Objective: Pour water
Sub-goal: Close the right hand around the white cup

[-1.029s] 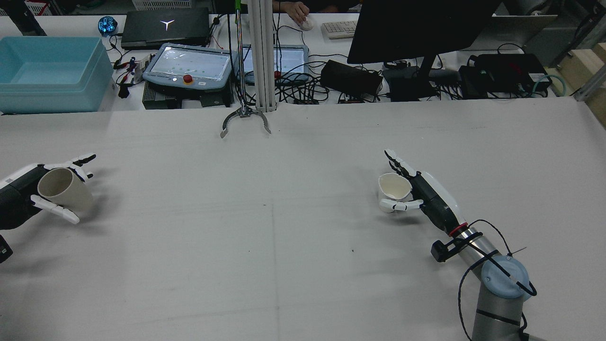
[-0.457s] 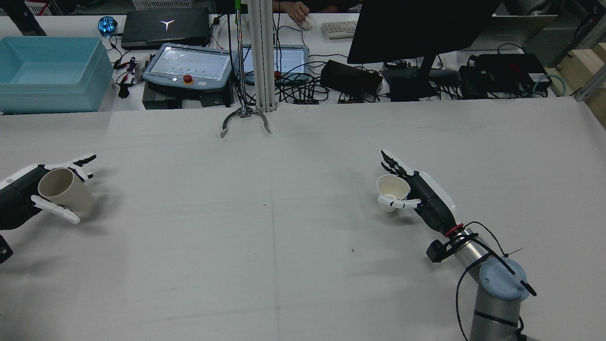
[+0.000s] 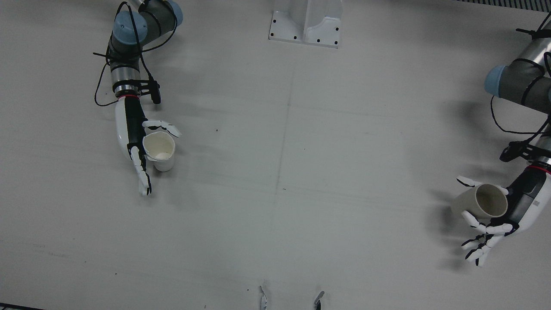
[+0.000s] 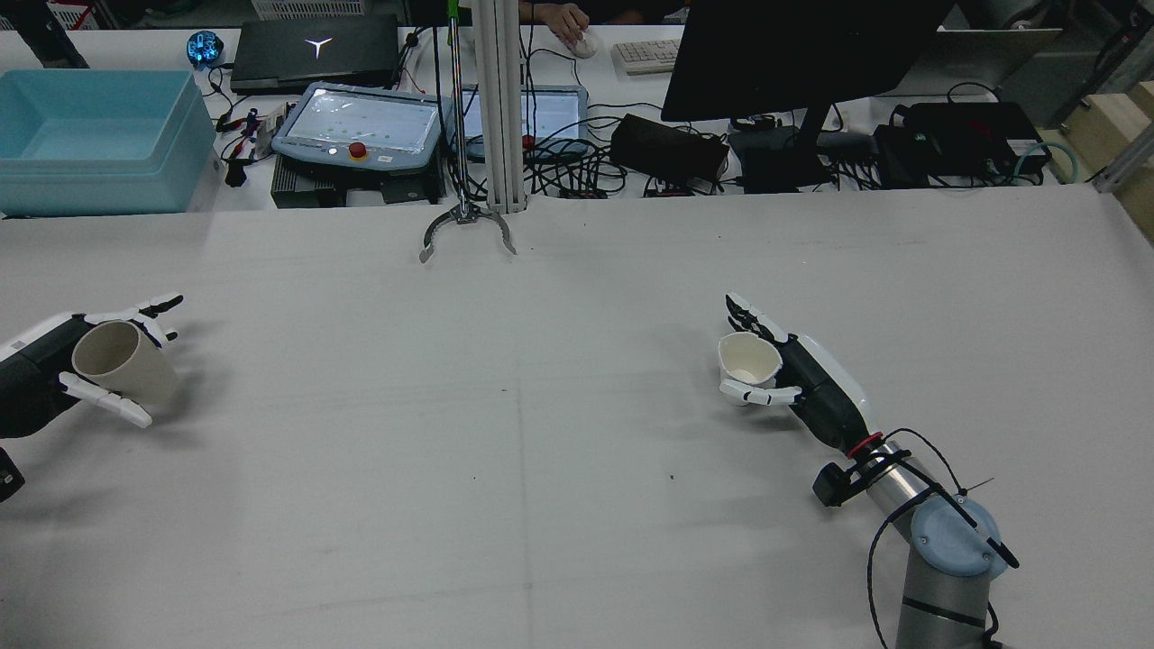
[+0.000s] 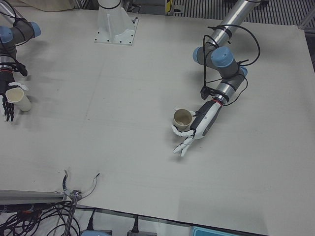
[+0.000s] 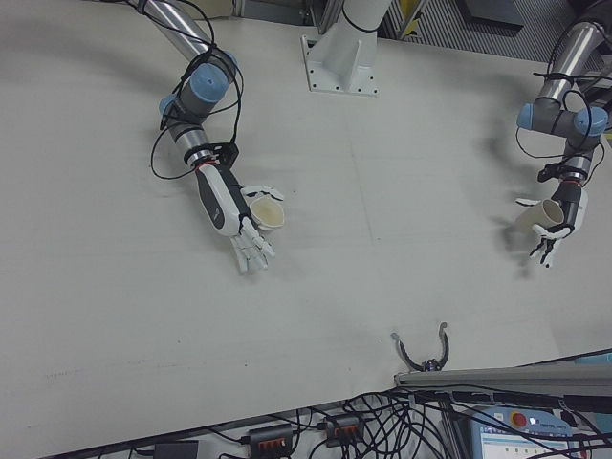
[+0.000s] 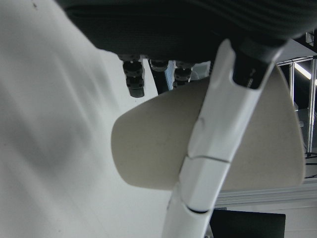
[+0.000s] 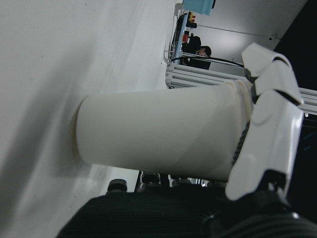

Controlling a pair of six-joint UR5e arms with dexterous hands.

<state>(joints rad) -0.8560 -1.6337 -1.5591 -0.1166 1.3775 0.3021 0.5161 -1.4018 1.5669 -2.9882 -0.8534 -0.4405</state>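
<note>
The left robot hand (image 4: 54, 374) grips a tan cup (image 4: 122, 361) tilted above the surface (image 4: 541, 451). The right robot hand (image 4: 793, 370) grips a white cup (image 4: 746, 365), well apart from it.

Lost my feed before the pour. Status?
Left hand shut on beige cup, lifted, tilted. Right hand shut on white cup, upright. Cups far apart; bare table between.
</note>
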